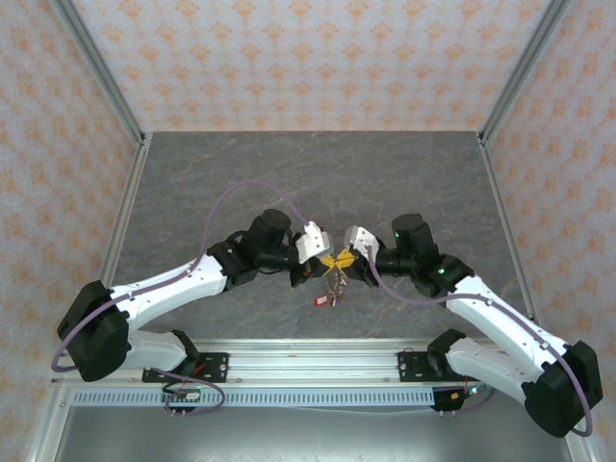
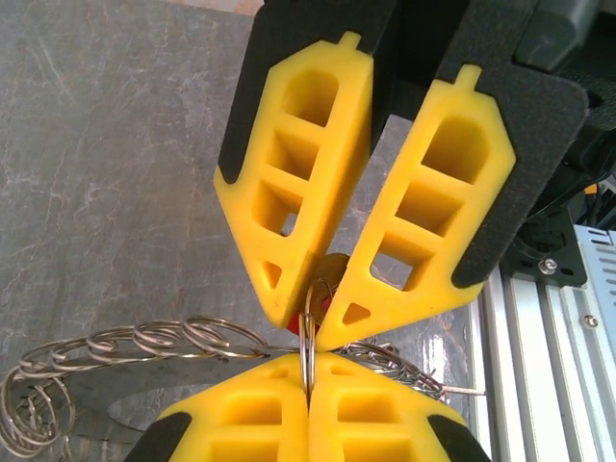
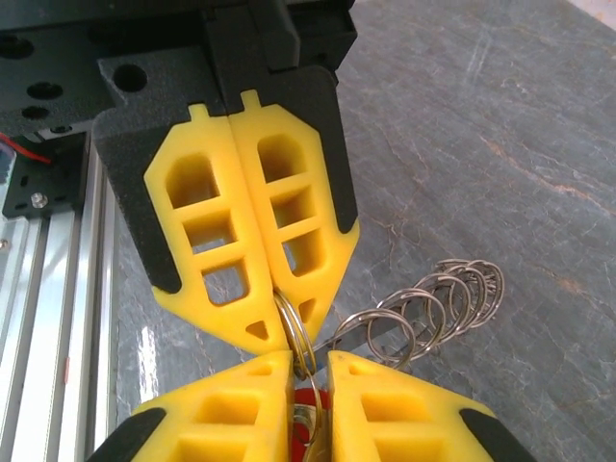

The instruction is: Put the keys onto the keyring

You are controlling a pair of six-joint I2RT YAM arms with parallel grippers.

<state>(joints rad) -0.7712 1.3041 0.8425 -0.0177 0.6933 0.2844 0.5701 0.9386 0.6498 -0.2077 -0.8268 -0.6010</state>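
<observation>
A: From above, the left claw (image 1: 328, 261) and the right claw (image 1: 344, 258) are seen brought tip to tip over the middle of the grey bench (image 1: 289, 173).

B: And the keys (image 1: 330, 286) are seen dangling in a bunch just below that meeting point, with a red tag (image 1: 320, 300) lowest of all.

A: Over to the left wrist. The left claw is clenched tight. Its yellow fingers (image 2: 260, 423) are pressed together on a thin split ring (image 2: 306, 342), which is held edge-on.

B: The keyring (image 2: 144, 342) is strung out beside it. Its wire loops are fanned to the left above the bench, and more are seen to the right of the fingers. Whether they are threaded through the split ring cannot be told.

A: The right claw is pointed down at that same ring, tips slightly parted, with a speck of red seen beyond them.

B: Right wrist now. The split ring is pinched at the very tip of the left claw opposite.

A: The right claw's own fingers (image 3: 385, 404) are set apart, and a gap is left beside the ring's wire, so it is read as released. The keyring's loops (image 3: 433, 303) are seen just right of the tips.
</observation>
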